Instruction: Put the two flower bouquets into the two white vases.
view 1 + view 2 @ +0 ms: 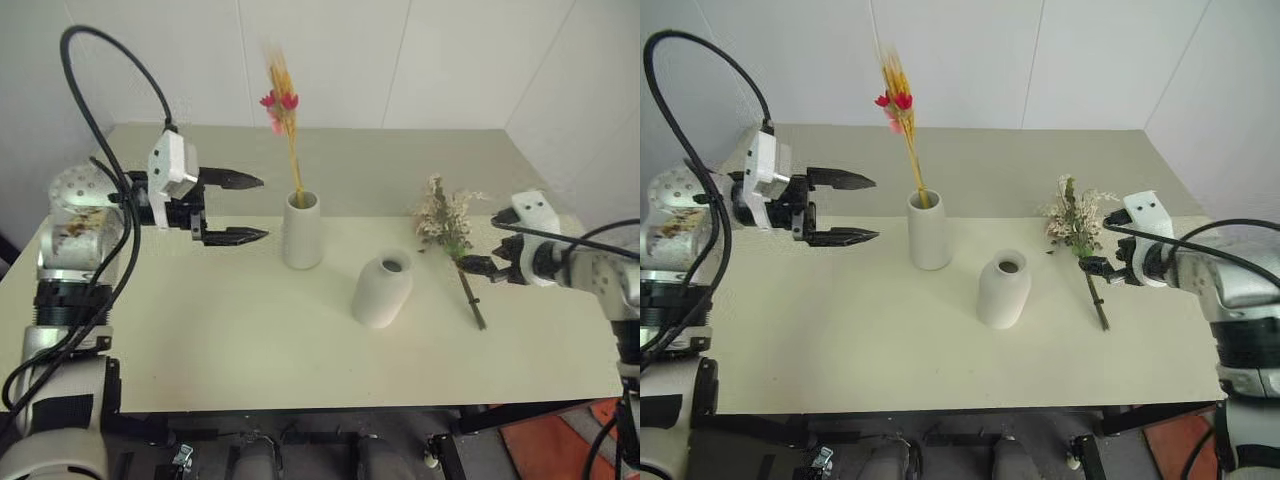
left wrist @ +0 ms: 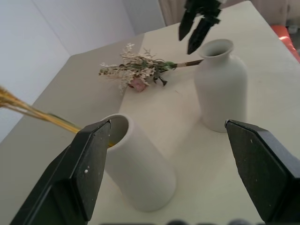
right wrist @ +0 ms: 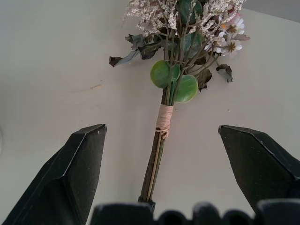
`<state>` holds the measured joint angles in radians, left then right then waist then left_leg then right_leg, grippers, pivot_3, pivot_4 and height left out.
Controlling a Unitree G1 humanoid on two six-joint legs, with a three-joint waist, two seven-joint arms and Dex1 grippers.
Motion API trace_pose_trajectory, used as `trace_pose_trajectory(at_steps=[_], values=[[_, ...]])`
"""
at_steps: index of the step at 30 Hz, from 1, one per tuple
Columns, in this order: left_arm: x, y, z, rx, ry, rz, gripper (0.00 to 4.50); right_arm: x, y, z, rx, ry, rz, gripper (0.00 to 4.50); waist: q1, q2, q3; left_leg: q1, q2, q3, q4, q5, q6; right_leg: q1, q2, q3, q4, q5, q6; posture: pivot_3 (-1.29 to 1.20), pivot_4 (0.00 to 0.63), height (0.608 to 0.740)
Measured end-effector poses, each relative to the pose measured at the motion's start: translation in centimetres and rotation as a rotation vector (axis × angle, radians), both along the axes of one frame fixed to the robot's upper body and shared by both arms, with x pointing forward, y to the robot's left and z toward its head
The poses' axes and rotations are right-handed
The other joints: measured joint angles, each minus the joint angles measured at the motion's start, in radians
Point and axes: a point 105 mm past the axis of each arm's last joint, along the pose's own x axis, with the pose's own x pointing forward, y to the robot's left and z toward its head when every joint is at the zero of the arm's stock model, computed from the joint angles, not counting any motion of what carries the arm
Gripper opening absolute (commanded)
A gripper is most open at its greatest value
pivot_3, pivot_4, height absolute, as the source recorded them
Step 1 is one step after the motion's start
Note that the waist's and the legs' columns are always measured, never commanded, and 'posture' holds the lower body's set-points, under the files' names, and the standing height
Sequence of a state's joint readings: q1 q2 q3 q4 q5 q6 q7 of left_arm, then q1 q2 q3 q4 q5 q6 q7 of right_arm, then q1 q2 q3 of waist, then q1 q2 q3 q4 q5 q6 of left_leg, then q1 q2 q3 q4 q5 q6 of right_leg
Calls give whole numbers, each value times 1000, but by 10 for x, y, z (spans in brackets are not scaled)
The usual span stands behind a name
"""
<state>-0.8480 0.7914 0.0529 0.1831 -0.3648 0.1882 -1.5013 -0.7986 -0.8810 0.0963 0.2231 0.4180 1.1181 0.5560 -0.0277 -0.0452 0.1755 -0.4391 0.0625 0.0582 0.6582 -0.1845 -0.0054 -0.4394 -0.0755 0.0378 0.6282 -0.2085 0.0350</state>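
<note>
The slim bouquet (image 1: 284, 108) of yellow stalks and red flowers stands in the tall white vase (image 1: 301, 231), leaning left. My left gripper (image 1: 243, 208) hovers open just left of that vase, its jaws level and empty. The shorter, rounder vase (image 1: 382, 290) stands upright to the right, nothing in its mouth. Further right, the bushier bouquet (image 1: 446, 222) of cream sprigs and green leaves lies flat on the table. My right gripper (image 3: 161, 140) is open above its bound stem (image 3: 164, 117), one finger on each side and neither touching it.
Everything rests on a pale cream table (image 1: 230, 350) against white walls. Its front edge runs close to me and its right edge lies just beyond the right arm. An orange object (image 1: 560, 440) sits on the floor at the lower right.
</note>
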Motion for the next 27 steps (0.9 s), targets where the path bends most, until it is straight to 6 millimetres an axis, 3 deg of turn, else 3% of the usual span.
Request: trace_pose_trajectory(at_steps=[7, 10, 15, 21, 25, 27], values=[[-19, 13, -27, 124, 67, 1, 4227, 22, -3, -29, 2, 88, -4, 4500, 0, 0, 0, 0, 1, 0, 0, 0, 0, -1, 1, 0, 1, 0, 0, 0, 150, 740], [-25, 24, -28, 161, 74, 29, 4269, 28, -2, -32, 4, 102, 1, 3968, -2, 1, 0, 0, 1, 0, 0, 0, 0, -1, 1, 0, 1, 0, 0, 0, 150, 740], [-32, 42, -23, 179, 66, 82, 4269, 35, -5, -34, -8, 102, 5, 2257, -10, 1, 0, 0, 1, 1, 0, 0, 0, -1, 1, 0, 1, 0, 0, 0, 150, 740], [-35, 40, -25, 159, 68, 85, 4269, 39, -6, -38, -5, 121, 5, 250, -11, 1, 0, 0, 1, 1, 0, 0, 0, -1, 1, 0, 2, 0, 0, 0, 150, 740], [-36, 41, -25, 155, 71, 99, 4269, 42, -15, -37, -9, 99, -44, 215, -11, 1, 0, 0, 1, 1, 0, 0, 0, -1, 1, 0, 2, 0, 0, 0, 150, 740], [-37, 43, -26, 154, 74, 105, 4269, 48, -27, -28, -59, 8, -109, 215, -11, 1, 0, 0, 1, 1, 0, 0, 0, -2, 1, 0, 2, 0, 0, 0, 150, 740]])
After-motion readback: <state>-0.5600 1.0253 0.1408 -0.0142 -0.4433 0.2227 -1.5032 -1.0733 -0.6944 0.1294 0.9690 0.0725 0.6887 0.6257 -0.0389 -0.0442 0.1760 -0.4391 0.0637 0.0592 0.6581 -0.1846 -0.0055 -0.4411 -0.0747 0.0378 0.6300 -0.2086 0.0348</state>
